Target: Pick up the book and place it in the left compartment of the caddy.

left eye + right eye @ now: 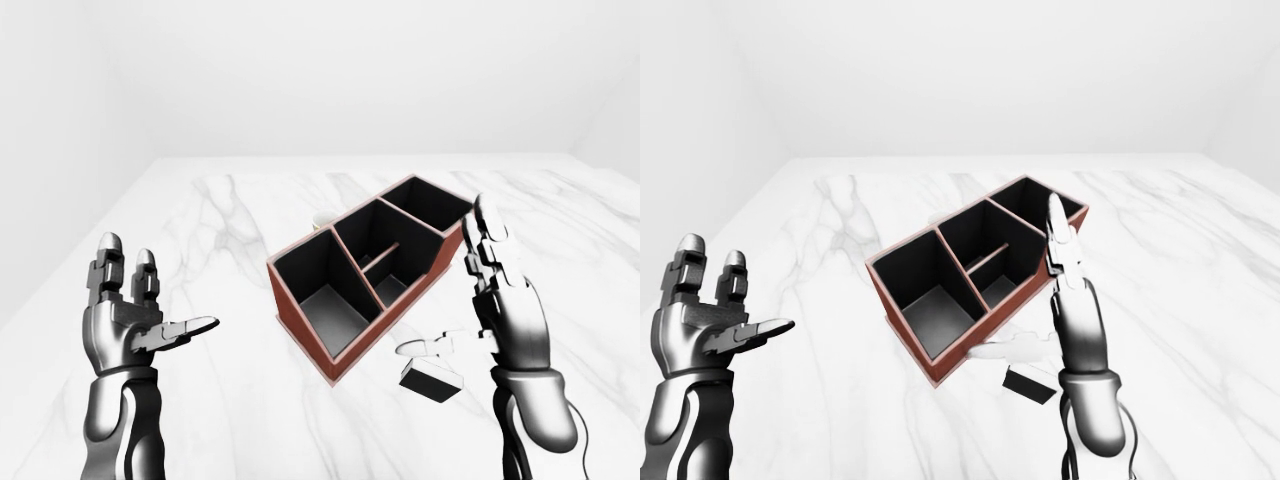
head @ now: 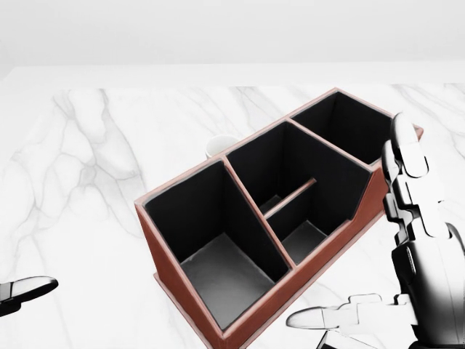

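Observation:
The caddy [image 1: 300,322] is a red-brown box with black compartments, lying slantwise on the white marble table [image 1: 220,400]. Its largest compartment is at the lower left of the views. The book [image 1: 432,380], a small dark block, lies flat on the table just right of the caddy's near corner. My right hand [image 1: 455,300] hangs open above the book, with its fingers [image 1: 488,250] upright and its thumb [image 1: 425,347] pointing left over it. Nothing is held. My left hand [image 1: 165,290] stands open and empty, far left of the caddy.
A small white cup [image 2: 220,145] peeks out behind the caddy's far wall. The marble table runs to pale walls at the top of the views. Its left edge [image 1: 60,290] lies near my left hand.

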Motion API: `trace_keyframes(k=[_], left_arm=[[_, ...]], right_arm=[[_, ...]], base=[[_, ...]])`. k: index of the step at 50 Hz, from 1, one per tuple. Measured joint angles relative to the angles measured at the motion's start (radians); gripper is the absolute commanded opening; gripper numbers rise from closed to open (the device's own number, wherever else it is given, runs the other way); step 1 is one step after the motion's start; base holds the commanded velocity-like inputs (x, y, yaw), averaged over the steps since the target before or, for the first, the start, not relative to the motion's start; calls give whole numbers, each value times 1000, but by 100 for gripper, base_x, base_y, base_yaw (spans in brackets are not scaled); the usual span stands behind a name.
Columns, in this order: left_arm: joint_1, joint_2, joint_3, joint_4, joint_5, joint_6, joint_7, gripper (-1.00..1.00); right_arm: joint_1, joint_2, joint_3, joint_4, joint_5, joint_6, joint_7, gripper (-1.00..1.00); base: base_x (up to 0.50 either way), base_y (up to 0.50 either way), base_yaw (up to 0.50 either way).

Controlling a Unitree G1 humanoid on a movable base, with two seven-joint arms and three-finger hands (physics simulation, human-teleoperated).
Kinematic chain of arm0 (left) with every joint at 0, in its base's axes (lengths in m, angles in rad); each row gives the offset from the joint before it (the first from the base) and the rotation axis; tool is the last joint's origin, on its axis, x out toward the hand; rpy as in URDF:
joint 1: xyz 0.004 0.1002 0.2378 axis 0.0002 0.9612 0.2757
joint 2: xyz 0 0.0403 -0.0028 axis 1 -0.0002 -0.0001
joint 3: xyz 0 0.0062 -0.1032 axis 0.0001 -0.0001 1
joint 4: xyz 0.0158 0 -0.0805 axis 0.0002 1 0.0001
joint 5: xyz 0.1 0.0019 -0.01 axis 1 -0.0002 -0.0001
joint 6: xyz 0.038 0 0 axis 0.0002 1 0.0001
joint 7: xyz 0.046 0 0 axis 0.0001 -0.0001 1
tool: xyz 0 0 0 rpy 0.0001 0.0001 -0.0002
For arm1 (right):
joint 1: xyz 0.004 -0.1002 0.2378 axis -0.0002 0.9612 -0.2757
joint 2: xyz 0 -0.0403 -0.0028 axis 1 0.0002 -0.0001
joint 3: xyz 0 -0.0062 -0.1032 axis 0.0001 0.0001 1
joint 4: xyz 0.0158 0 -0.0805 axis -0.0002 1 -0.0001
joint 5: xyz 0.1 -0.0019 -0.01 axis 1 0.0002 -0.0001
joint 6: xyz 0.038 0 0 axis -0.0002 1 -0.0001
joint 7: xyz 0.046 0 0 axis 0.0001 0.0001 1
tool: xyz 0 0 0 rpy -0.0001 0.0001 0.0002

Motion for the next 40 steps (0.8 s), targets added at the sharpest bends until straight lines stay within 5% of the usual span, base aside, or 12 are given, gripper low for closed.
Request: trace_keyframes(k=[40], left_arm=[[-2,0,-8,19,8,0,-3,100]], right_arm=[[197,116,-236,-100,-220,0,428,100]], base=[[0,0,0]])
